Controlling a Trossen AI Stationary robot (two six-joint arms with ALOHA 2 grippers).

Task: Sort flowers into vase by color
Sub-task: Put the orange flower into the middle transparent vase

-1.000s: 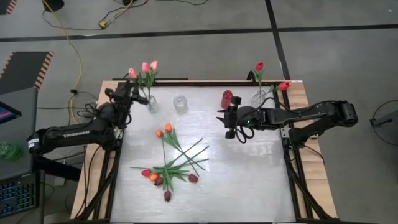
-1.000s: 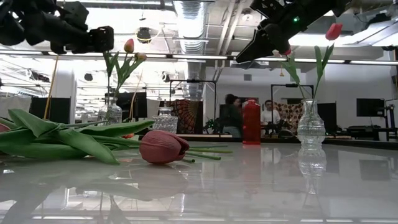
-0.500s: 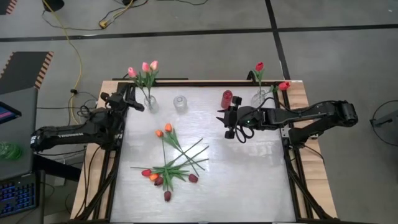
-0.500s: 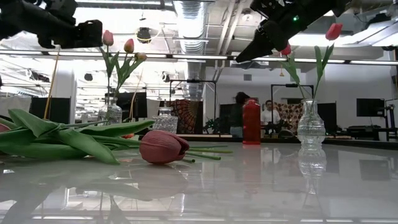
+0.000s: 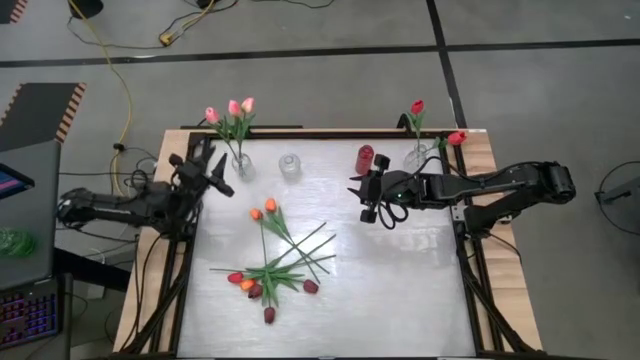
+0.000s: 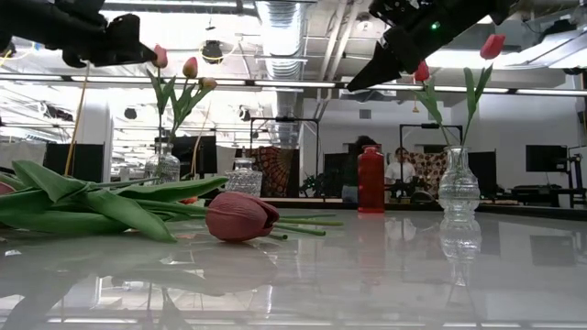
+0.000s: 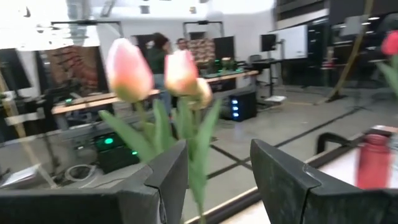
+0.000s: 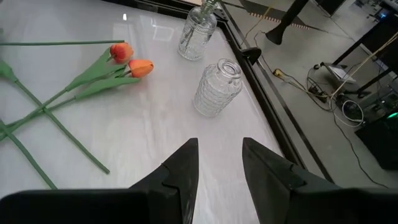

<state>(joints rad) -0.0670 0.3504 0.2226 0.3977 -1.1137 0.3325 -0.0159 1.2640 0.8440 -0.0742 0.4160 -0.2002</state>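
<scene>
Several tulips with orange, red and maroon heads point(image 5: 270, 262) lie crossed on the white table's middle; a maroon head point(image 6: 240, 216) shows in the low view. Three pink tulips point(image 5: 234, 110) point(image 7: 129, 70) stand by their stems in a clear vase point(image 5: 243, 168) at the far left. Two red tulips point(image 5: 417, 107) stand in a clear vase point(image 5: 418, 158) at the far right. My left gripper point(image 5: 220, 168) point(image 7: 219, 167) is open and empty, just left of the pink tulips' vase. My right gripper point(image 5: 362, 196) point(image 8: 219, 155) hangs open and empty above the table, near the red vase point(image 5: 366, 157).
An empty clear vase point(image 5: 290, 165) point(image 8: 217, 87) stands at the far edge between the pink tulips' vase and the red vase. Two orange tulips point(image 8: 132, 59) lie near it. Free table lies to the right and near side of the pile. People show in the room behind.
My left gripper has drawn back from the pink tulip heads toward the table's left and near side and swung round, its jaws unchanged. In the low view the leftmost pink head, hidden behind it before, now shows upright in the vase.
</scene>
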